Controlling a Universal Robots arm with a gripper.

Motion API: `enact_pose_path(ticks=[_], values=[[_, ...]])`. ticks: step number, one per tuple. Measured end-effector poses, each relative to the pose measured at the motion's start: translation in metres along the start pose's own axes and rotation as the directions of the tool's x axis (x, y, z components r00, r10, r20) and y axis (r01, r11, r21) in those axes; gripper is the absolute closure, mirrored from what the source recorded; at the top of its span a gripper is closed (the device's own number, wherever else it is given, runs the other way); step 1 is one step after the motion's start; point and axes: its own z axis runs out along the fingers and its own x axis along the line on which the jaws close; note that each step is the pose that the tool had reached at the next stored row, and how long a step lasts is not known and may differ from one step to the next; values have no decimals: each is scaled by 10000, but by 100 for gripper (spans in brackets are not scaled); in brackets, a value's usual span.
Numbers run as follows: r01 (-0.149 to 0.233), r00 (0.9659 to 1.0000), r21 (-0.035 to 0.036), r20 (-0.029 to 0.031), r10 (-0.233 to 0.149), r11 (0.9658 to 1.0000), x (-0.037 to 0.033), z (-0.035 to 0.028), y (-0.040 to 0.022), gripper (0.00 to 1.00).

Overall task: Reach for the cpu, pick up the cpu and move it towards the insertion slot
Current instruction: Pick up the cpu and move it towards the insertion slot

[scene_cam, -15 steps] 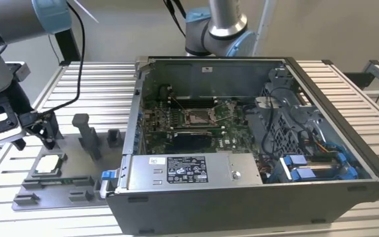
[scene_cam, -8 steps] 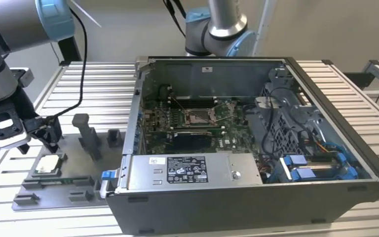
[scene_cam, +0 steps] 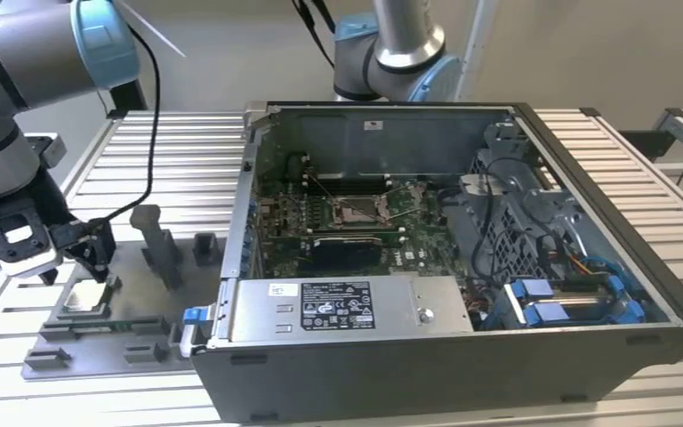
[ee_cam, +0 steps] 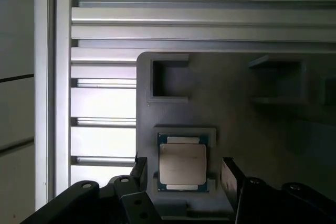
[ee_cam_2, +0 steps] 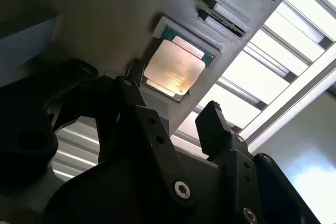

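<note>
Your gripper hangs over the fixture tray with its jaws spread wide and nothing held. In both wrist views the two dark fingers stand one to each side of the cpu, and the gap between them is wider than the chip. That spread is likely there so the fingers can pass down its opposite edges without clipping the rim.

The cpu lies flat in a square recess of the tray, metal top up, directly beneath the open jaws and centred between them. The recess walls hug its edges, which appears to be why it sits so squarely. The pocket keeps the chip in a known pose, so you can line the fingers up with its sides. No finger touches it, judging by the second wrist view, where the fingertips look to be short of the cpu.

The insertion slot lies well away from the jaws, inside the open computer case on the green board. So you are at the reach stage, and the pick is not yet made.
</note>
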Motion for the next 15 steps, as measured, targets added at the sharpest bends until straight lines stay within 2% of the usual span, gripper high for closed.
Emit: enact_pose_path(ticks=[3,9,15], values=[[73,10000,1,-16,-73,10000,-1,54,-12,0],[115,9999,-1,-24,-115,9999,-3,161,-75,0],[122,9999,0,-26,-122,9999,-4,247,-83,0]])
